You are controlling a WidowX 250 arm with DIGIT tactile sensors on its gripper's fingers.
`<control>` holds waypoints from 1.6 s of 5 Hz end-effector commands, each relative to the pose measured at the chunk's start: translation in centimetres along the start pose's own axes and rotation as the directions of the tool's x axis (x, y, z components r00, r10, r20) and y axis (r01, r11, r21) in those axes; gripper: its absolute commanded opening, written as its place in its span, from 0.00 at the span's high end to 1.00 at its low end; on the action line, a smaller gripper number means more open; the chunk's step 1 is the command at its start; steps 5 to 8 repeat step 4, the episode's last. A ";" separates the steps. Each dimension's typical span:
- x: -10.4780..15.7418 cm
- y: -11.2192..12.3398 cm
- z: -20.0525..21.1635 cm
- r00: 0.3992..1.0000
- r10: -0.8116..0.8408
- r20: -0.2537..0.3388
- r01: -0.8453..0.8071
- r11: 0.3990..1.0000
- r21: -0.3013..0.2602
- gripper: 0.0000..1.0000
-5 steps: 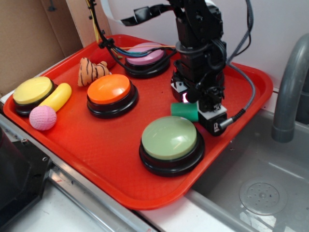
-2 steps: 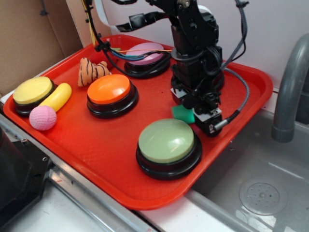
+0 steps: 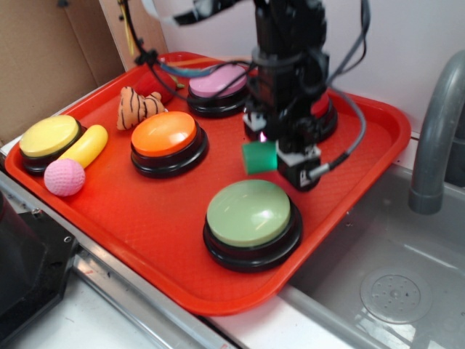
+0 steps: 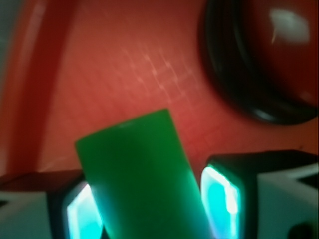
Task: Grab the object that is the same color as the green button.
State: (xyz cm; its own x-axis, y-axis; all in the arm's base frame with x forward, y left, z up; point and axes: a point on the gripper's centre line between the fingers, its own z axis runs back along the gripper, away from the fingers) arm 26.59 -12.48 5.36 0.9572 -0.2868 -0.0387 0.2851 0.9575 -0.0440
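The gripper (image 3: 270, 154) pinches the green cylinder (image 3: 259, 157) between its fingers, apparently clear of the red tray (image 3: 145, 218), beside the green button (image 3: 248, 212). Risk: the smooth cylinder protrudes sideways and could slip out.

Bystanders on the red tray (image 3: 378, 131)

Orange button (image 3: 164, 134), yellow button (image 3: 49, 136), pink ball (image 3: 64, 177) (beside a yellow banana-like toy (image 3: 89, 145)), striped plush (image 3: 138, 106).

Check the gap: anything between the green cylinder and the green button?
Nothing. In the exterior view only bare red tray separates the green cylinder, held in the gripper, from the green button.
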 end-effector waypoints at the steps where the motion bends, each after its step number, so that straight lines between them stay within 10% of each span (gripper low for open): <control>1: -7.0 4.0 10.5 0.984 0.151 0.092 -0.153 0.988 0.019 1.00; 2: -10.0 7.4 10.6 0.983 0.157 0.093 -0.161 0.986 0.032 1.00; 8: -9.7 7.6 10.2 0.980 0.184 0.074 -0.184 0.983 -0.004 1.00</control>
